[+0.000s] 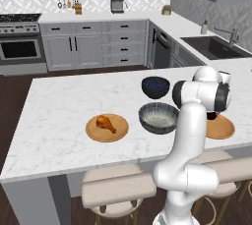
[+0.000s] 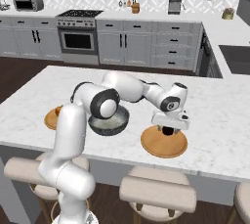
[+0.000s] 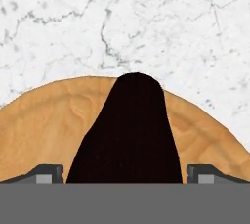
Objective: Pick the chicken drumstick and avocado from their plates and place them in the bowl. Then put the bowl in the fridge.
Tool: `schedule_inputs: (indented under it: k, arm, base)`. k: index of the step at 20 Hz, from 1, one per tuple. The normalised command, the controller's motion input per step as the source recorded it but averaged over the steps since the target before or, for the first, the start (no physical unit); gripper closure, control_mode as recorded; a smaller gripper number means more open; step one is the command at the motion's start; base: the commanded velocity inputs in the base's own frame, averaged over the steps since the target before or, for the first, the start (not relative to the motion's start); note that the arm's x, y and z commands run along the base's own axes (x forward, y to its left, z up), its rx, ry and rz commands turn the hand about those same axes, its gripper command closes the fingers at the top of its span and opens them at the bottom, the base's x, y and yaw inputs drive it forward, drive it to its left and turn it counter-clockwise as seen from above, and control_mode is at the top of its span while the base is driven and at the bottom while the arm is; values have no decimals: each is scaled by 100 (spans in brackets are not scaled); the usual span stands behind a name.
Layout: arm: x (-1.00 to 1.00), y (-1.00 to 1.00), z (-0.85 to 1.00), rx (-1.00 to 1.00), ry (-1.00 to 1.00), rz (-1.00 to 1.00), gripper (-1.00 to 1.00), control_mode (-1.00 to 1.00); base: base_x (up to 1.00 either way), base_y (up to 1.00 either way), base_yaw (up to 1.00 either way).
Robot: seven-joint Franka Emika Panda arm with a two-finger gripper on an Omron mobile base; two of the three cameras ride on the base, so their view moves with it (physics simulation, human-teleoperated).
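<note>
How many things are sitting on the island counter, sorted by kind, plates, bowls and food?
Plates: 2, one under the chicken drumstick, one under the avocado.
Bowls: 2, the grey speckled bowl and the dark navy bowl.
Food items: 2, the chicken drumstick and the avocado.
Total: 6

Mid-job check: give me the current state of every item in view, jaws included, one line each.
avocado: on its plate, between the jaws, not lifted.
avocado's plate: flat on the island, under the gripper.
gripper: low over the avocado, jaws open either side of it.
chicken drumstick: lying on its own plate, untouched.
drumstick's plate: flat on the island.
grey bowl: upright, empty.
navy bowl: upright on the island.
</note>
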Motion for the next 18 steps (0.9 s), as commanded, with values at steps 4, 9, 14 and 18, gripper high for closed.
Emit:
schedule_inputs:
  k: [4,9,14,18]
  arm:
    - [-3,-4,0,4,0,4,100,-100]
    - [-33,20,38,1,-15,6,100,-100]
    - [-55,89,78,0,-21,4,100,-100]
    - [-53,100,58,0,-21,4,100,-100]
  base:
    - [0,0,0]
    - [0,0,0]
    - [0,0,0]
    - [0,0,0]
